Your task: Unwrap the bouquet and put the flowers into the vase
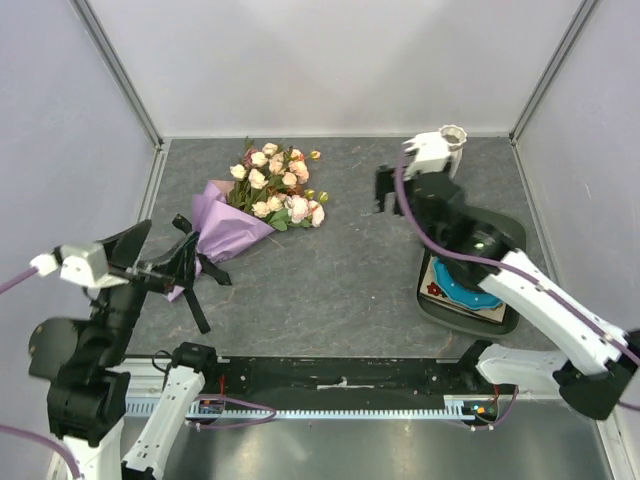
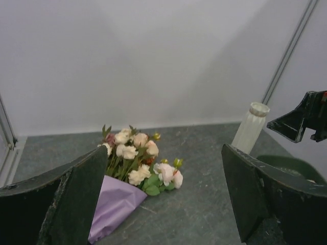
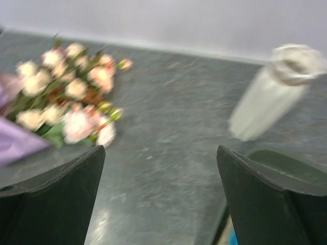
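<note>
Even soft light, faint shadows; right wrist view blurred, vase [image 3: 266, 102] smeared.

One bouquet [image 1: 255, 200], one vase [image 1: 453, 135] (white, ribbed), one blue dish [image 1: 458, 287].

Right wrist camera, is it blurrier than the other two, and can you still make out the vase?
Right wrist view: yes, smeared throughout; the vase and flowers are soft but still recognisable. Left wrist view: sharp, single blooms distinct. Top view: crisp and evenly lit, only faint shadows, no glare.
</note>
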You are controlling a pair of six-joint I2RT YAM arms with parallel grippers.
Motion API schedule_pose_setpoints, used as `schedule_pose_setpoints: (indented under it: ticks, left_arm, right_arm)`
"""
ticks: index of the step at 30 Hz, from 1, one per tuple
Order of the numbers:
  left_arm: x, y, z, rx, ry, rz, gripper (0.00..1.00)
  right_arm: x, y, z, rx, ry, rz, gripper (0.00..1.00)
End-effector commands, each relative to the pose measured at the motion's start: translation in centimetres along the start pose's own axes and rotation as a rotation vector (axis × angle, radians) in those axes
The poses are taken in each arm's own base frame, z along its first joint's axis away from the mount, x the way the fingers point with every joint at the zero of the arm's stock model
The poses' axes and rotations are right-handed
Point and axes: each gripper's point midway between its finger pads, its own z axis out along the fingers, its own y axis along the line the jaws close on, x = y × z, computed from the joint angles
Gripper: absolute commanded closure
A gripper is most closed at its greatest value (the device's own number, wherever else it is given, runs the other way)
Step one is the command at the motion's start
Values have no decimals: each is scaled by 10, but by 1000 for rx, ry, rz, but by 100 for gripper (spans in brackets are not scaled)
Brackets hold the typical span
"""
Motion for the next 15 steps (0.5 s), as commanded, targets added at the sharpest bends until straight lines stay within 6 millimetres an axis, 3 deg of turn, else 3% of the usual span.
schedule_pose_setpoints:
  ticks: [1, 3, 4, 5, 6, 7, 9, 13, 14, 15]
  left_arm:
    - [66, 9, 30, -27, 234, -64, 0]
    - [100, 15, 45, -52, 354, -101, 0]
    - [118, 19, 49, -69, 409, -115, 0]
    - [139, 29, 58, -122, 483, -125, 0]
    - [152, 35, 59, -162, 534, -141, 0]
    - [161, 41, 62, -193, 564, -145, 1]
    - [187, 58, 70, -292, 640, -160, 0]
    - [221, 80, 86, -408, 729, -204, 0]
    - [236, 92, 89, -449, 771, -240, 0]
    - [238, 100, 93, -473, 776, -263, 0]
  right_arm:
    - [32, 84, 12, -140, 60, -37, 2]
    - [47, 119, 15, -211, 94, -14, 2]
    - [69, 149, 18, -296, 152, -19, 2]
    - [79, 165, 18, -341, 186, 19, 2]
    - [89, 184, 18, -403, 207, 52, 2]
    - [113, 208, 16, -494, 276, 62, 2]
    - [143, 235, 13, -584, 338, 122, 2]
    - [185, 263, -4, -707, 433, 177, 2]
    - [197, 264, -8, -715, 457, 183, 2]
    - [204, 264, -10, -720, 470, 185, 2]
